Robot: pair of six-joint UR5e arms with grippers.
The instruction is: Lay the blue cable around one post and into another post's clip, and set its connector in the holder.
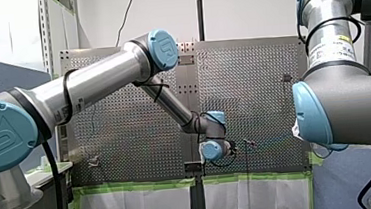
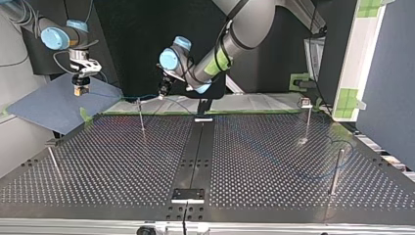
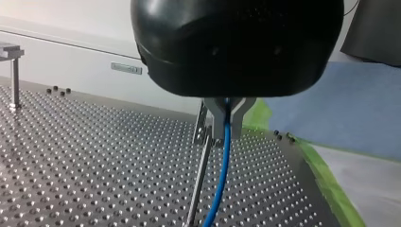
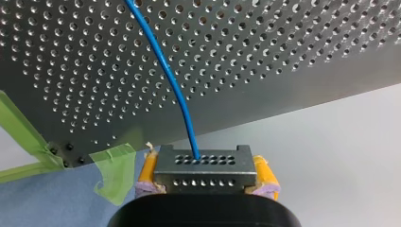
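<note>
The blue cable [image 4: 176, 90] runs out of a grey perforated connector block [image 4: 203, 165], which my right gripper [image 4: 205, 174] holds shut between its yellow pads. In the top view my right gripper [image 2: 80, 90] hangs over the blue mat off the table's far left corner. From there the cable [image 2: 117, 96] stretches to my left gripper [image 2: 164, 90]. In the left wrist view its metal fingers [image 3: 227, 120] are shut on the cable [image 3: 218, 184], right beside the top of a thin post [image 3: 201, 156] with a clip. That post [image 2: 141, 120] stands near the table's far edge.
More posts stand on the perforated table [image 2: 122, 166]: one at the top view's left [image 2: 54, 164], one with a clip top at the far right [image 2: 306, 120], one at the near right [image 2: 335, 171] with slack cable looped by it. A small bracket [image 2: 188, 195] sits at the near middle.
</note>
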